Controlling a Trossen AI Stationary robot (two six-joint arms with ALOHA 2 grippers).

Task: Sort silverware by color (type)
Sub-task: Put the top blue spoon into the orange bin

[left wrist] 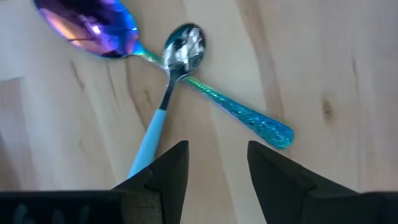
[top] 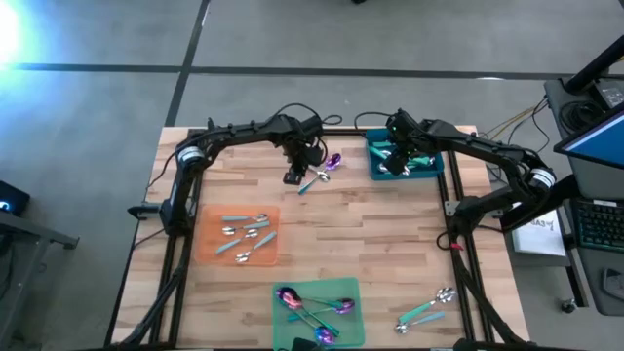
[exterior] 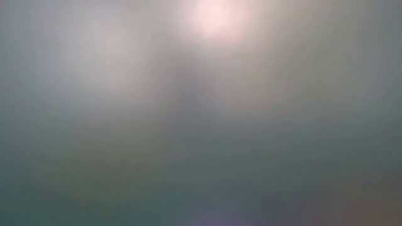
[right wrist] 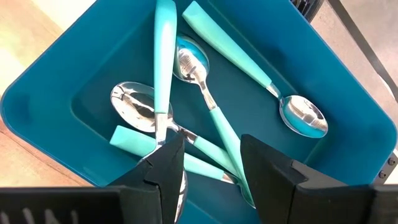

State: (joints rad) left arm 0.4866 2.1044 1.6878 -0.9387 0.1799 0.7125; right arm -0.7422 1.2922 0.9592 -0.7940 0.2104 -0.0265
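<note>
**Across the table, sorting is partly done**

On the wooden table (top: 390, 224), seen from above, the silverware lies in several groups. An orange mat (top: 207, 244) near the left edge holds a few silver-headed spoons (top: 244, 234) with pale handles. A green mat (top: 346, 322) at the near edge holds purple-headed spoons (top: 312, 307). These two piles look sorted, and so does a teal bin (top: 375, 171) at the far edge, with several silver spoons (right wrist: 205, 81) with teal handles lying crossed inside. Left to do, by the look of it: two stray spoons (top: 429, 310) near the near right corner; and a purple spoon (left wrist: 93, 28) and a silver spoon (left wrist: 183, 50) crossed on bare wood at the far middle.

The left end effector (left wrist: 214, 165) hangs just above that crossed pair, fingers apart and holding nothing. The right end effector (right wrist: 208, 165) hovers over the bin, fingers apart too, also empty.

The table's middle is bare wood, giving open room between the bin and the mats. The bin's walls crowd the right end effector. The low camera shows only haze.
</note>
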